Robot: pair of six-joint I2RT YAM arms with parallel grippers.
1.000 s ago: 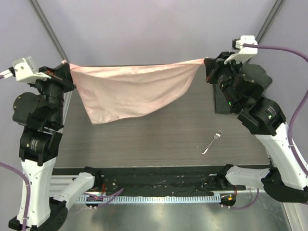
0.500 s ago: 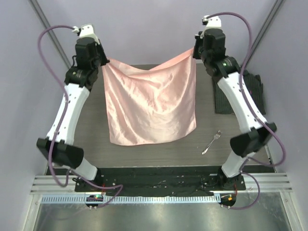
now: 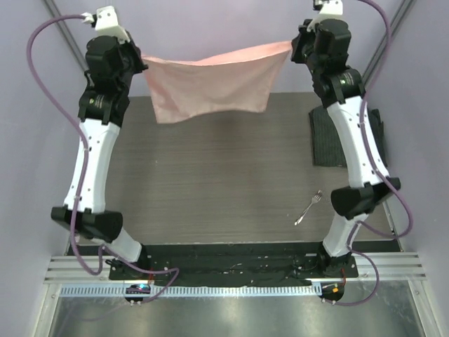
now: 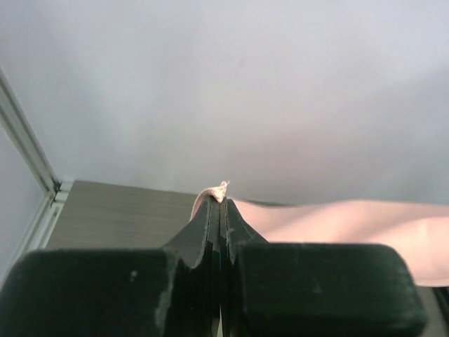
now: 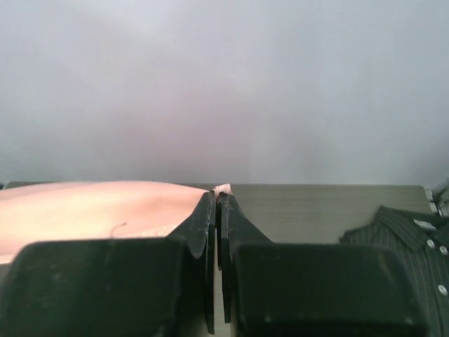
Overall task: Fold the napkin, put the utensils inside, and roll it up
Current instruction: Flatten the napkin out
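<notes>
The left fingers point(image 4: 214, 216) are pressed together on one upper corner of the napkin point(image 4: 337, 221). A small pink tip of cloth pokes out just past their tips, and the rest runs off to their right as a smooth salmon band. The right fingers point(image 5: 208, 210) are shut just as tightly on the opposite upper corner, with a nub of pink showing at their tips. From there the napkin point(image 5: 91, 210) stretches away to their left.

From above, the left fingers point(image 3: 142, 62) and the right fingers point(image 3: 293, 50) are held high over the far end of the desk point(image 3: 224, 175). They are well apart, with both arms reaching far forward. The napkin point(image 3: 210, 88) hangs between them as a broad sheet. Its top edge sags slightly in the middle, and the corner at the right fingers sits a little higher in the picture. The lower edge is uneven and drops lowest nearer the left fingers. That edge hangs clear of the desk.

The fork point(image 3: 309, 208) lies flat on the desk, well away from the right fingers and back toward that arm's base. Its tines point away from the base, and it is well apart from the napkin. A dark pinstriped shirt point(image 3: 321, 144) lies folded on the desk under the right arm. In the right wrist view the shirt point(image 5: 400, 239) sits to the right of the fingers, with its collar and a row of buttons visible.
</notes>
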